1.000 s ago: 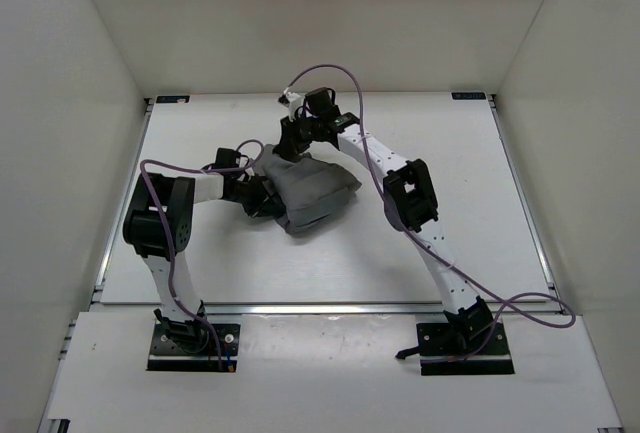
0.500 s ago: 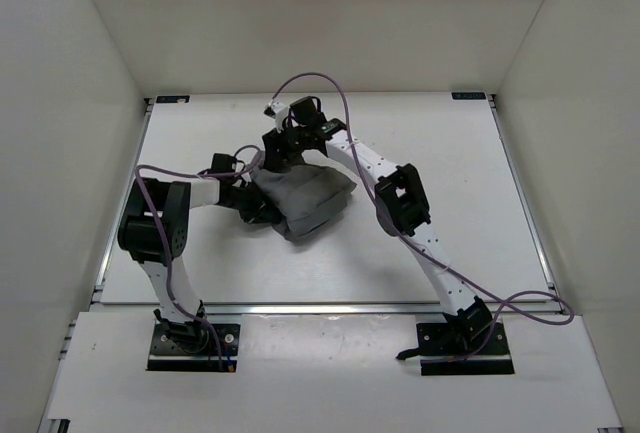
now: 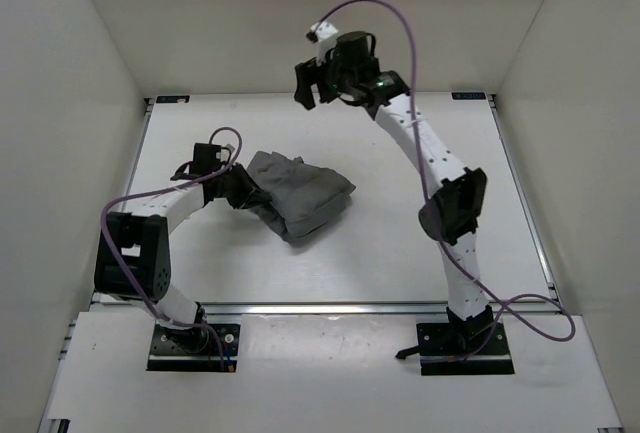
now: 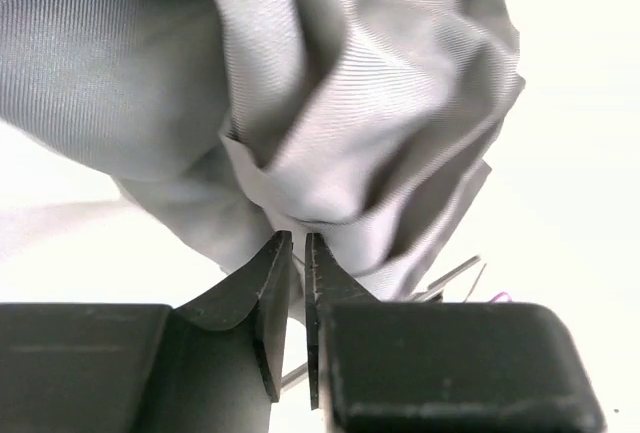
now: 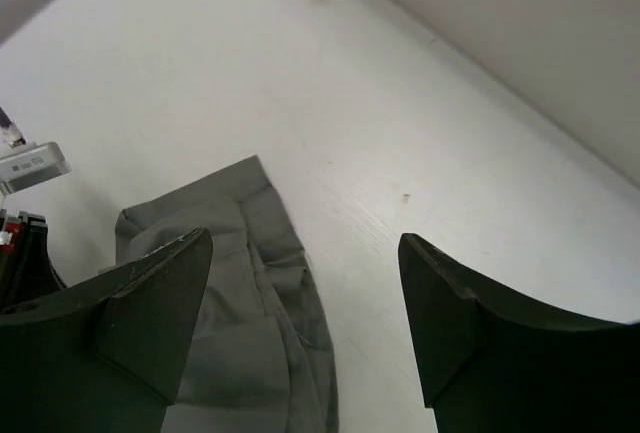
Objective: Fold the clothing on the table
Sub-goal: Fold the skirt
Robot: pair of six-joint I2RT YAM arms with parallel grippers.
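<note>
The clothing (image 3: 305, 193) is a crumpled grey heap in the middle of the white table (image 3: 420, 253). My left gripper (image 3: 243, 190) lies low at the heap's left edge. In the left wrist view its jaws stand only a narrow slit apart, and the left gripper (image 4: 297, 245) has its tips right against a fold of the clothing (image 4: 350, 103); I see no fabric inside the slit. My right gripper (image 3: 312, 86) hangs high over the table's back edge, wide open and empty. The right gripper (image 5: 305, 236) looks down on the clothing (image 5: 230, 303) from well above.
White walls close in the table on three sides. Black corner brackets (image 3: 172, 99) (image 3: 470, 96) mark the back corners and a metal rail (image 3: 320, 305) runs along the front. Purple cables loop off both arms. The left wrist's camera (image 5: 30, 168) shows beside the heap.
My right gripper has opened, let go of the clothing and risen up and back. The left jaws have parted a little and the left arm has moved up. The heap has settled flatter.
</note>
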